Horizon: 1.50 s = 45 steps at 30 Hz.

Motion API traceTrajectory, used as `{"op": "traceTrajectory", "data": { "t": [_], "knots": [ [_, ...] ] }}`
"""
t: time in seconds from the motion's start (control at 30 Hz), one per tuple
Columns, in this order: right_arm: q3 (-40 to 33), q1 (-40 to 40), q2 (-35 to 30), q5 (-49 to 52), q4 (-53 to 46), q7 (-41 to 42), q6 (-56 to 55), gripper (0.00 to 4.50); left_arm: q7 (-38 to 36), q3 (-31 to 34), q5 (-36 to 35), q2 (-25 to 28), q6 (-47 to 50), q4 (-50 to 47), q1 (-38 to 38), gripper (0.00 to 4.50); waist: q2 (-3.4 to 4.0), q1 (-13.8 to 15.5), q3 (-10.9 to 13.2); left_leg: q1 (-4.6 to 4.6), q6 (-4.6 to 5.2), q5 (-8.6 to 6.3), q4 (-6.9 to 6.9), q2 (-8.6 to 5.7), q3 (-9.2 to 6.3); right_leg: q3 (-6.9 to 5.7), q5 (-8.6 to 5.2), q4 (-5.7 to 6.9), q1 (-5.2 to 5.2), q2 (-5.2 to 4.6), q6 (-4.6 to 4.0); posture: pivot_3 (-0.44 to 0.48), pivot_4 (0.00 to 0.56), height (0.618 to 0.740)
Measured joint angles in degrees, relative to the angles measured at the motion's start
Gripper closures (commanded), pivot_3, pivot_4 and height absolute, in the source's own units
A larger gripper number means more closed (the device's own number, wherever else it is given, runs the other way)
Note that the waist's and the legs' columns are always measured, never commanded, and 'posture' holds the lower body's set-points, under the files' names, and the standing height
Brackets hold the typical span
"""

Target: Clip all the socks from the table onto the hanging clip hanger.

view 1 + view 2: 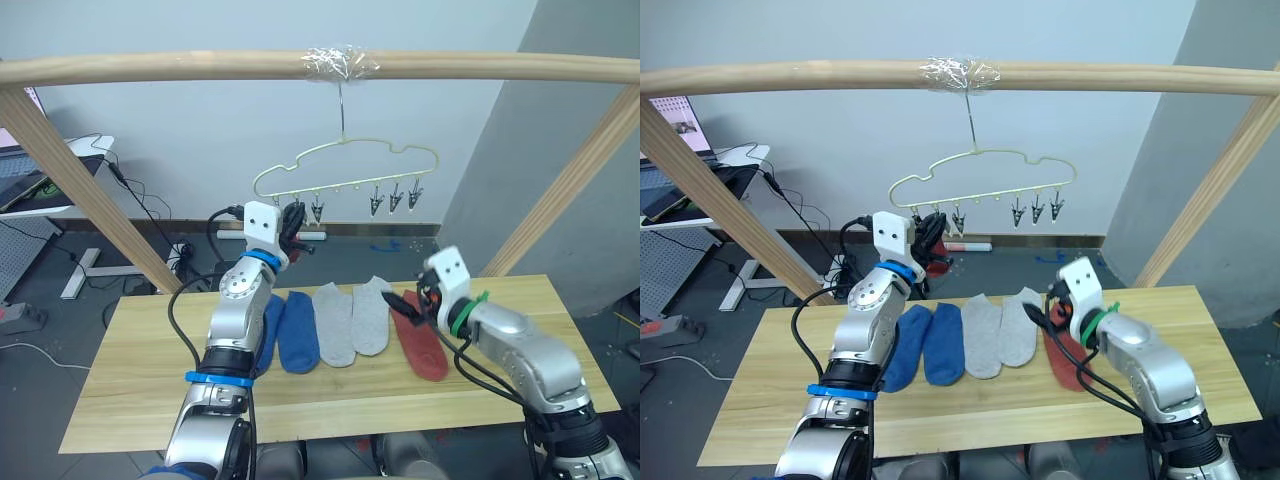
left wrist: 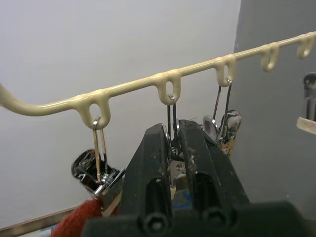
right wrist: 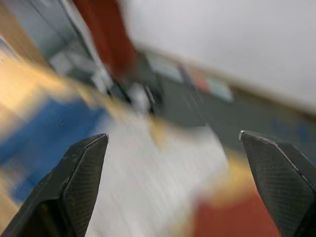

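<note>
Reaching left arm (image 1: 240, 300) to clip hanger (image 1: 345, 170).

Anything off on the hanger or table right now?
Nothing is spilled or damaged. There are two quirks. The clip hanger's hook is fixed to the pole with a crumpled wad of clear tape. Its clips also bunch toward both ends, leaving the middle loops bare. The left pincer is shut on one clip.

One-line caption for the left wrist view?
Left gripper shut on a clip of the clip hanger, a rust red sock hanging beside.
</note>
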Motion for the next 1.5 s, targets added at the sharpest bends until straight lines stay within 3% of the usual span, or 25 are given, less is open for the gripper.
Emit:
{"op": "traceTrajectory", "data": {
  "t": [0.2,0.33,0.47,0.8,0.93,1.13,1.3,1.5],
  "knots": [
    [3.12,-4.49,3.98,-9.16,26.51,-2.22,-9.51,0.0,-1.87,0.18,-1.87,1.58,4.76,-4.55,2.02,4.43,0.01,-0.1,0.01,0.17,0.01,0.01,0.0,0.03,0.08,0.1,0.0,0.09,0.05,0.05,0.0,-0.119,0.121,0.74],
    [2.84,-9.8,6.36,-11.2,37.48,-1.85,-15.29,0.0,-2.05,-0.06,-2.15,1.41,6.38,-6.8,3.27,4.43,0.01,0.12,0.0,0.28,0.01,0.01,0.01,0.05,0.04,0.07,0.06,0.07,0.2,0.06,-0.1,-0.105,0.122,0.74],
    [1.51,-10.56,7.06,-11.48,40.66,-0.12,-17.71,0.92,-1.95,-0.02,-2.22,1.43,7.36,-8.33,3.86,4.43,-0.03,0.34,-0.04,0.32,0.01,0.01,0.01,0.05,0.01,0.05,0.06,0.03,0.29,0.06,-0.1,-0.099,0.122,0.74],
    [0.98,-4.55,4.3,-12.65,34.61,5.06,-18.92,4.47,-3.19,0.37,-4.2,1.56,10.45,-9.63,4.46,4.43,-0.05,0.72,-0.06,0.47,0.0,0.01,0.02,0.05,-0.01,0.03,-0.07,-0.01,0.47,0.05,0.14,-0.099,0.122,0.74],
    [1.96,0.47,0.29,-13.33,28.09,9.76,-21.02,4.47,-5.63,1.39,-9.09,1.61,15.86,-11.31,4.57,4.43,-0.03,0.86,-0.05,0.44,0.0,0.01,0.01,0.05,0.0,0.03,-0.09,-0.02,0.43,0.05,0.16,-0.112,0.121,0.74],
    [2.22,3.09,-2.1,-9.05,6.71,17.85,-19.75,4.47,-8.35,6.33,-22.46,2.98,31.0,-13.38,3.98,4.43,-0.01,0.0,-0.03,0.46,0.0,0.01,0.02,0.22,-0.03,0.0,-0.07,0.01,0.42,0.23,0.15,-0.13,0.12,0.74],
    [3.34,-0.54,1.2,-5.14,-3.42,18.99,-13.75,4.47,-8.06,12.19,-36.03,4.25,44.67,-15.44,3.84,4.43,-0.02,0.12,-0.02,0.42,-0.02,0.0,0.01,0.39,-0.07,-0.07,-0.06,-0.03,0.38,0.36,0.12,-0.13,0.117,0.74],
    [6.26,-5.0,8.18,-3.82,-4.36,16.83,-8.96,4.47,-5.53,14.05,-43.11,4.13,50.72,-17.98,3.7,4.43,-0.02,0.38,-0.02,0.3,-0.04,-0.01,0.01,0.4,-0.04,-0.03,-0.05,-0.06,0.27,0.35,0.1,-0.128,0.112,0.74]
  ]
}}
